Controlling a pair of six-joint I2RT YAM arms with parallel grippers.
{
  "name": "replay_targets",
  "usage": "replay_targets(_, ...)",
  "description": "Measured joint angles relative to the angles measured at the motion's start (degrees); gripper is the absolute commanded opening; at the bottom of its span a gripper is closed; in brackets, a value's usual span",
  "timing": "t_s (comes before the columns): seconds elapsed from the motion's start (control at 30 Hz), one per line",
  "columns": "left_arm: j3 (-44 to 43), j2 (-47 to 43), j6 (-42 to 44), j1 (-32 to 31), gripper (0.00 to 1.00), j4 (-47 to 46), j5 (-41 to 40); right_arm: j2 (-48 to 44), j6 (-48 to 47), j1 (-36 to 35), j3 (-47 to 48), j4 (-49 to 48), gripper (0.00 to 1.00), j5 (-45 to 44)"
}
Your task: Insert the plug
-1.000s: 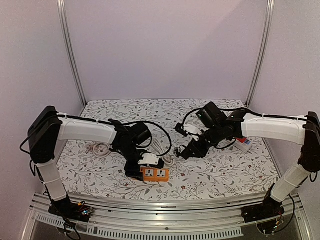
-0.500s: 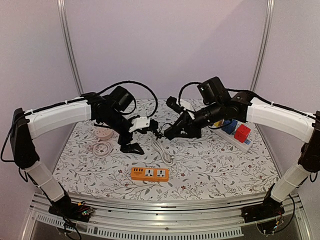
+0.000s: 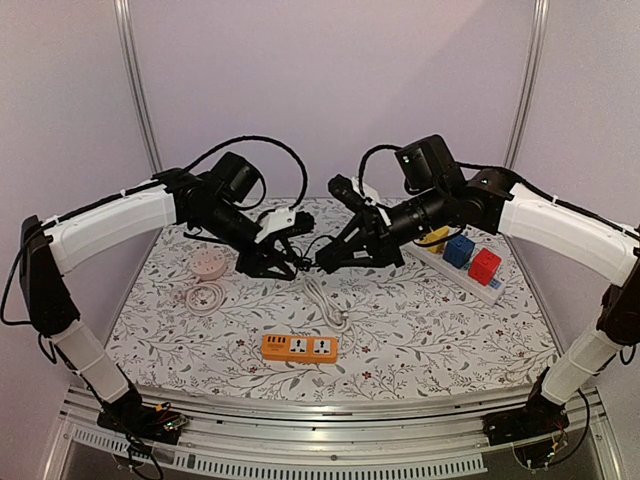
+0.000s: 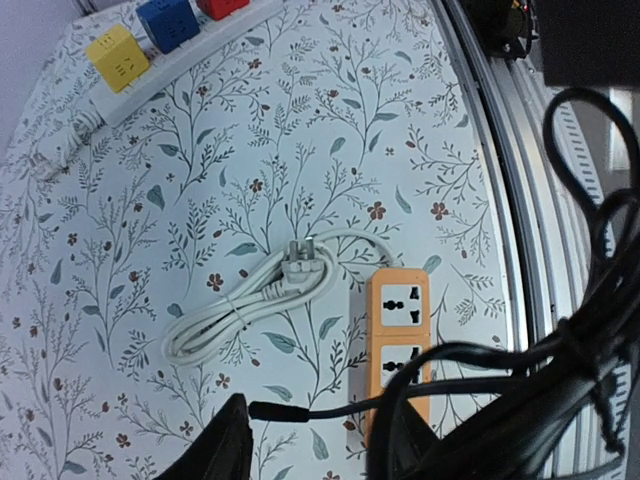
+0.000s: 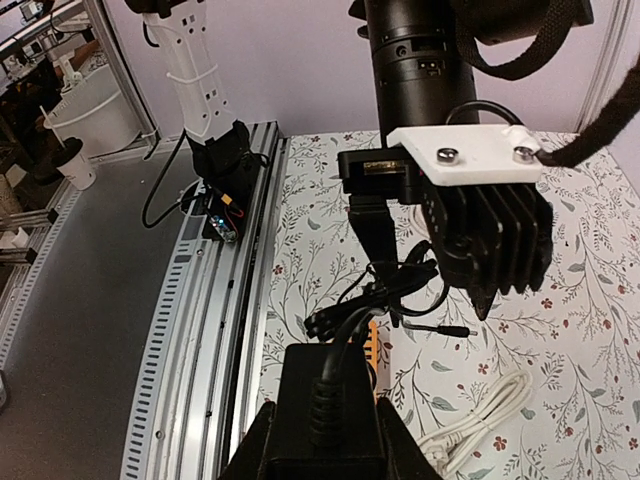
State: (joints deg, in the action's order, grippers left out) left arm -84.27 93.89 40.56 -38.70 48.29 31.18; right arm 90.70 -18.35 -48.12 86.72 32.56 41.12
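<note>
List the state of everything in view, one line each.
orange power strip: flat on the table, visible sockets empty
white cable: coiled, plug unplugged
white power strip: coloured cube adapters seated in it
black power adapter: off the table, clamped in right pincer
barrel plug: unplugged, in the air
left pincer: fingers either side of the barrel plug, grip unclear

Black plug (image 5: 325,425) aloft; orange socket strip (image 3: 300,347) flat.
</note>
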Motion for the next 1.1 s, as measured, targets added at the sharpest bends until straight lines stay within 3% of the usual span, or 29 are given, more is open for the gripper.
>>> replay_targets(0.03, 0.0, 0.0, -0.3, 0.0, 0.40, 0.0, 0.0, 0.0, 0.0, 0.0, 0.0, 0.0, 0.00, 0.1)
replay_targets(0.13, 0.7, 0.0, -0.3, 0.0, 0.59, -0.2, 0.6, 0.0, -0.2, -0.2, 0.0, 0.1, 0.00, 0.1)
replay_targets(0.33, 2.3, 0.0, -0.9, 0.0, 0.56, -0.3, 3.8, 0.0, -0.2, -0.2, 0.0, 0.0, 0.00, 0.5)
replay_targets(0.47, 2.6, 1.3, -1.6, 0.0, 0.39, -1.9, 4.7, 0.0, 0.1, -0.2, 0.0, -0.4, 0.00, 1.6)
replay_targets(0.6, 2.7, 4.0, -2.4, 0.0, 0.02, -3.8, 4.1, -0.2, 0.7, -0.2, 0.0, -1.1, 0.00, 2.1)
replay_targets(0.9, 2.8, 2.6, -3.6, 0.3, 0.00, -4.6, 0.0, -2.8, 0.4, -0.4, -1.1, -1.3, 0.00, -1.0)
replay_targets(1.07, 4.1, -0.7, -4.8, 1.6, 0.00, -5.4, -3.3, 0.2, -1.9, -1.2, 0.0, 1.3, 0.00, -4.7)
replay_targets(1.1, 4.6, -1.2, -4.8, 2.1, 0.04, -5.5, -3.4, 1.3, -2.3, -1.3, 0.2, 1.6, 0.00, -5.2)
